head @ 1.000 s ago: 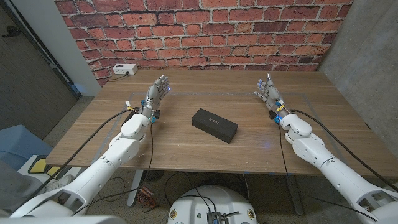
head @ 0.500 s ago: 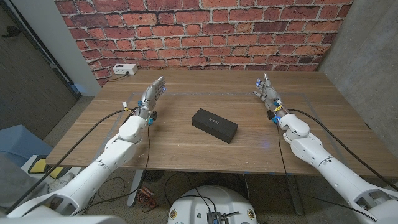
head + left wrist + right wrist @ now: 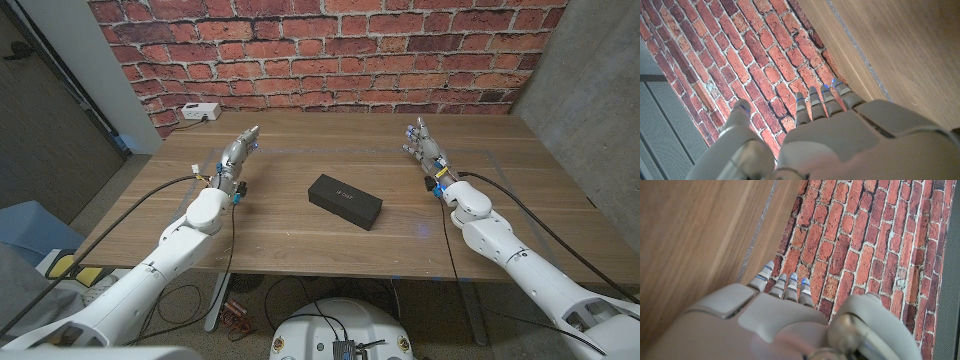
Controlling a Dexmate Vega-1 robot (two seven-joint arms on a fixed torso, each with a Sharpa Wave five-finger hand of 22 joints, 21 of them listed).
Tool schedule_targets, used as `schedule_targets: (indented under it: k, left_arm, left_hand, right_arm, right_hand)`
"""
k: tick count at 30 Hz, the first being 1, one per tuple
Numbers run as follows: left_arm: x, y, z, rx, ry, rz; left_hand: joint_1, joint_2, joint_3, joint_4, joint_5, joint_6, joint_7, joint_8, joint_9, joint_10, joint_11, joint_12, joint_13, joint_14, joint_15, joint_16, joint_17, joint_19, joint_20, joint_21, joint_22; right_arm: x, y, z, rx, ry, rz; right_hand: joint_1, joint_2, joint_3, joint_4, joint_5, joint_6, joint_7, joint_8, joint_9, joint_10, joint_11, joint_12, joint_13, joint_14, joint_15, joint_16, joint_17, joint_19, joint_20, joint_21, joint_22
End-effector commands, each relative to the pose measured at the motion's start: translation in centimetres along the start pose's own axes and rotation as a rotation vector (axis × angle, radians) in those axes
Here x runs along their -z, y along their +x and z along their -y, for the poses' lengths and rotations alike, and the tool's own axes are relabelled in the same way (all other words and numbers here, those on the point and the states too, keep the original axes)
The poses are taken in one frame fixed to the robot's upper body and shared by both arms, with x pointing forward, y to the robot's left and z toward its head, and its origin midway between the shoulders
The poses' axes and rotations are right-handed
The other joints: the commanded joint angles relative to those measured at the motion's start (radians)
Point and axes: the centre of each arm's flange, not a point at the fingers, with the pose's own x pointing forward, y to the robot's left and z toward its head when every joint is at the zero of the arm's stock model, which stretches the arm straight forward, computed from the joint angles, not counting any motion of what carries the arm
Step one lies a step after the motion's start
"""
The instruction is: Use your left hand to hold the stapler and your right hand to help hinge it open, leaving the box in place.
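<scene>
Box: a black box (image 3: 345, 201) is lying near the middle of the wooden table (image 3: 300, 255), turned at a slant, its lid carrying a small pale mark too small to read.
Stapler: no stapler is making itself out as such; whether the black box is hiding one cannot be told.
Left hand: the left hand (image 3: 238, 156) is standing over the table's left part, well apart from the box, fingers stretched out and spread, gripping nothing; in the left wrist view the left hand (image 3: 840, 135) is showing its palm side, fingers (image 3: 800, 106) reaching toward the brick wall.
Right hand: the right hand (image 3: 426, 148) is hovering at the table's right part, also well apart from the box, fingers extended and apart, holding nothing; in the right wrist view the right hand (image 3: 765, 320) is pointing its fingertips (image 3: 763, 276) at the wall.
Hard to see: the backs of the hands are facing away from both wrist cameras, so the backs of the fingers are staying hidden; neither hand is touching the wood.
Cut off: both arms are running out of the head view at the bottom corners.
Edges: a white power strip (image 3: 199, 112) is sitting at the far left corner, by the brick wall (image 3: 330, 50).
Open room: bare wood is lying between each hand and the box, and between the box and the near edge.
</scene>
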Motion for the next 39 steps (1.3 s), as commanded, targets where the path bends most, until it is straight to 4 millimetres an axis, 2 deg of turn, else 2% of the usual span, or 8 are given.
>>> schedule_targets:
  k: [1, 21, 39]
  left_arm:
    - [-0.1, -0.8, -0.2, -0.035, 0.073, -0.012]
    - [-1.4, -1.6, -0.3, -0.03, 0.233, -0.005]
    - [-1.4, -2.9, -1.0, -0.083, 0.338, -0.022]
  left_hand:
    - [0.013, 0.003, -0.003, 0.001, 0.006, 0.011, 0.004, 0.007, -0.001, 0.013, -0.001, 0.006, 0.002, 0.009, -0.034, 0.003, 0.003, 0.009, -0.004, 0.006, 0.0]
    - [0.026, 0.007, -0.003, 0.005, 0.006, 0.017, 0.0, 0.007, -0.001, 0.021, 0.004, 0.007, 0.002, 0.003, -0.032, -0.001, 0.003, 0.003, 0.003, 0.002, 0.001]
    - [0.034, 0.008, -0.005, 0.006, 0.006, 0.022, 0.001, 0.007, 0.0, 0.036, 0.002, 0.012, 0.002, 0.01, -0.027, 0.002, 0.003, 0.003, 0.007, 0.002, 0.001]
  right_arm:
    - [0.0, 0.6, -0.2, -0.019, -0.028, -0.01]
    - [0.0, 0.7, 0.0, -0.016, -0.048, -0.004]
    - [0.3, 0.7, -0.5, -0.008, -0.042, -0.009]
  right_hand:
    - [0.012, 0.004, -0.003, -0.007, 0.001, 0.012, 0.001, 0.006, 0.001, 0.008, 0.004, -0.004, 0.001, -0.006, -0.005, 0.004, -0.001, 0.003, 0.008, 0.001, 0.002]
    - [0.022, 0.006, 0.002, -0.014, -0.002, 0.012, 0.0, 0.005, 0.0, 0.007, 0.006, -0.006, -0.005, -0.006, -0.002, 0.006, -0.014, 0.0, 0.005, 0.002, 0.002]
    - [0.029, 0.006, 0.005, -0.019, -0.004, 0.014, 0.001, 0.006, -0.001, 0.01, 0.006, -0.006, -0.009, -0.004, -0.003, 0.008, -0.023, -0.001, 0.006, 0.002, 0.002]
